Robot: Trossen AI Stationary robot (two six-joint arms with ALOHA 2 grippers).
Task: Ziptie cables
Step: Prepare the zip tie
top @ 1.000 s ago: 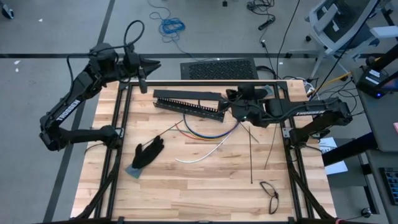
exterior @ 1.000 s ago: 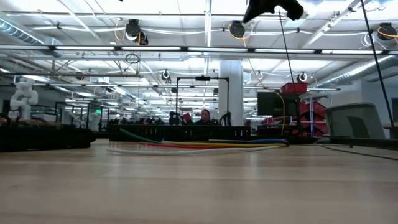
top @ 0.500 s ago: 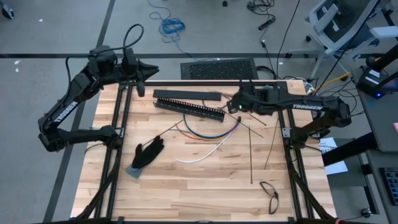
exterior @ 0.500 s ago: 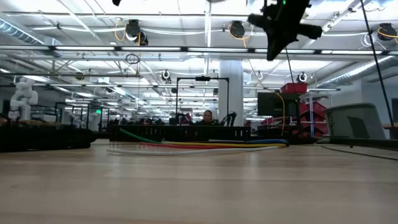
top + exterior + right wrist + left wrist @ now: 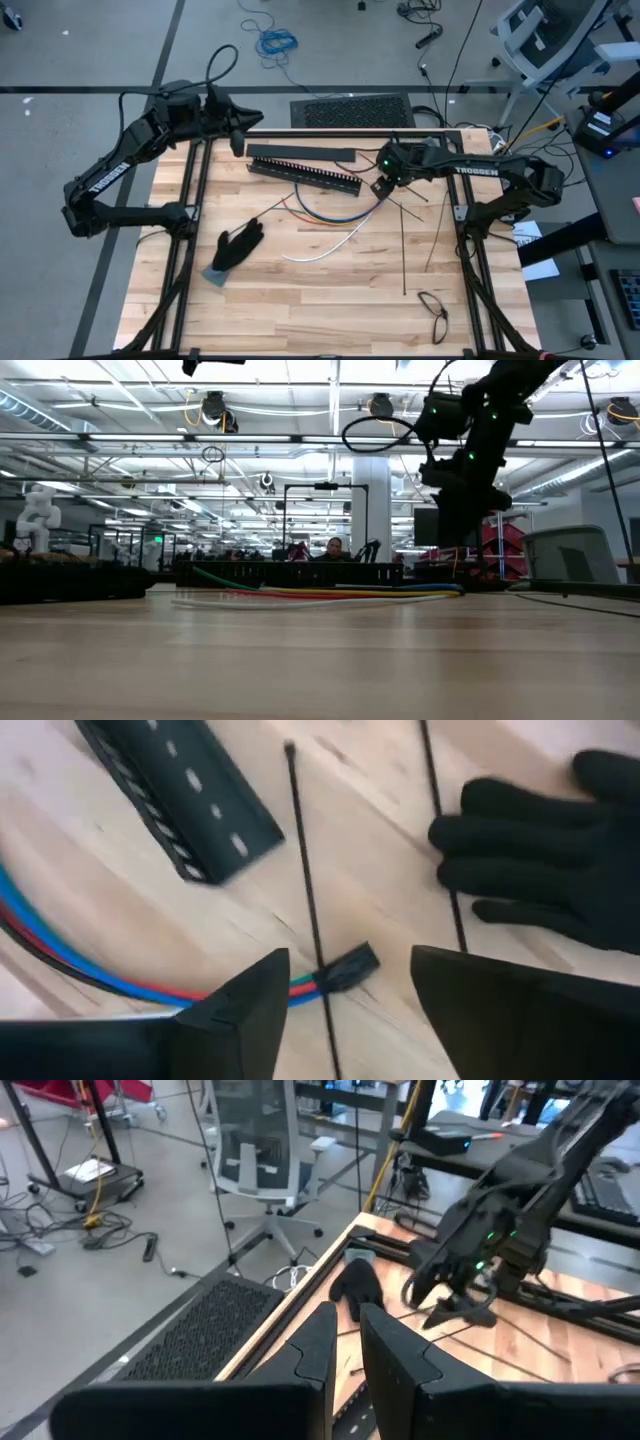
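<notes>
The cables [image 5: 330,212] lie in a curved bundle mid-table; in the right wrist view blue, red, green and black ones [image 5: 90,970] show. A thin black ziptie [image 5: 305,880] crosses their end, its head [image 5: 347,968] on the wood. My right gripper [image 5: 350,960] hangs open above it, pointing steeply down, the head well beyond its fingertips; it is also in the high view [image 5: 383,186] and the low view [image 5: 452,545]. My left gripper [image 5: 237,135] waits raised over the far left corner, fingers [image 5: 320,1350] together with nothing between them.
A black slotted bar [image 5: 300,172] lies just beyond the cables. One black glove [image 5: 238,246] lies left of centre, another [image 5: 540,870] close by my right gripper. More straight zipties [image 5: 404,250] lie right of the cables, and a black loop [image 5: 433,305] near the front right.
My right gripper has come down from high over the slotted bar's right end and tipped from nearly level to steeply downward. It now hangs low over the ziptie at the cables' end. The cables and zipties have stayed where they were.
</notes>
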